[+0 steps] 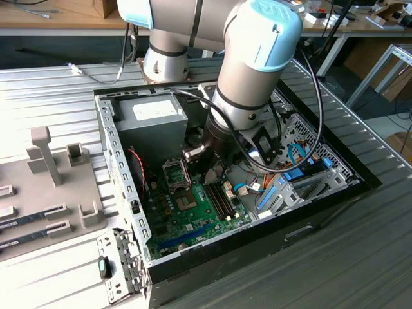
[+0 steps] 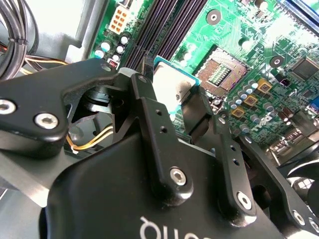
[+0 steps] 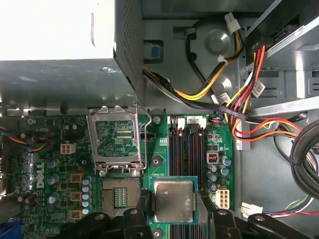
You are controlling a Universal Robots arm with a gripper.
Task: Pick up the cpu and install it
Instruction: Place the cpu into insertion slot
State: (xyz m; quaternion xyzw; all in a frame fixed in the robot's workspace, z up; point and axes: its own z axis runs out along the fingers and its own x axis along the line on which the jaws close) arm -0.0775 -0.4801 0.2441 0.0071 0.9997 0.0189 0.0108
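In both wrist views the cpu (image 3: 173, 200) (image 2: 168, 79), a small square chip with a silver-grey top and a thin green rim, is clamped between the black fingers (image 3: 142, 200) of my gripper (image 3: 173, 209) (image 2: 174, 107). It hangs level above the green motherboard (image 3: 55, 164), over the memory slots (image 3: 187, 149). The bare socket (image 3: 119, 195) (image 2: 219, 72) lies just beside it, its metal lid (image 3: 115, 138) swung up. In the exterior view my gripper (image 1: 207, 161) reaches down inside the computer case (image 1: 119, 161), close to the socket (image 1: 187, 201).
A grey power supply (image 1: 151, 114) fills the case's far corner. Bundles of coloured cables (image 3: 234, 99) run along the drive side. A drive cage (image 1: 309, 167) sits at the exterior view's right, and a grey fixture block (image 1: 58, 187) stands outside the case at its left.
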